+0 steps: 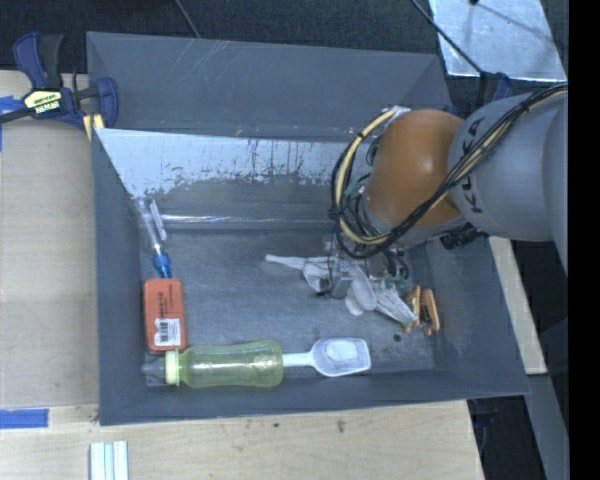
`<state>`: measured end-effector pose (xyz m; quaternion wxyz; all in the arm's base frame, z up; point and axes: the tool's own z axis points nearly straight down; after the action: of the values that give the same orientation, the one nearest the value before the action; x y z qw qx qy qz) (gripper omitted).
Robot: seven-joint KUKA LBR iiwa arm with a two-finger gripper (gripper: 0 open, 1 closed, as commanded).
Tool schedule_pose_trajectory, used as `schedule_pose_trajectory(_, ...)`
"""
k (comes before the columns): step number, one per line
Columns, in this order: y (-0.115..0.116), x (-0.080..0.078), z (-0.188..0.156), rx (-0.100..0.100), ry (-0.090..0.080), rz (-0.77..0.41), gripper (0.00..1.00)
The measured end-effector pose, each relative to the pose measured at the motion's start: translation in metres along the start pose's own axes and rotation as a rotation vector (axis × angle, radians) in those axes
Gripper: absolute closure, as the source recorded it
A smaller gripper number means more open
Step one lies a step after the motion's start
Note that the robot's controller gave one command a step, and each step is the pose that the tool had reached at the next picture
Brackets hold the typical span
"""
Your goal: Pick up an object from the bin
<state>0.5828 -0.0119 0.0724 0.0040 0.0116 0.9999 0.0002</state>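
Claw (330,280) by orange clamp, grey bin (230,268)

In the bin (280,93), a bottle (230,365) lies along the near wall, with a scoop (338,356) just right of it. Behind the bottle's left end lies a flat pack (165,315), and a pen (157,240) lies farther back. At centre right, the gripper (330,286) is beside an orange clamp.
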Motion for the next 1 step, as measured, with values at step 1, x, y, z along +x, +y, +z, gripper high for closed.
schedule_pose_trajectory(1,0.0,0.0,0.0,0.0,0.0,0.0,1.0)
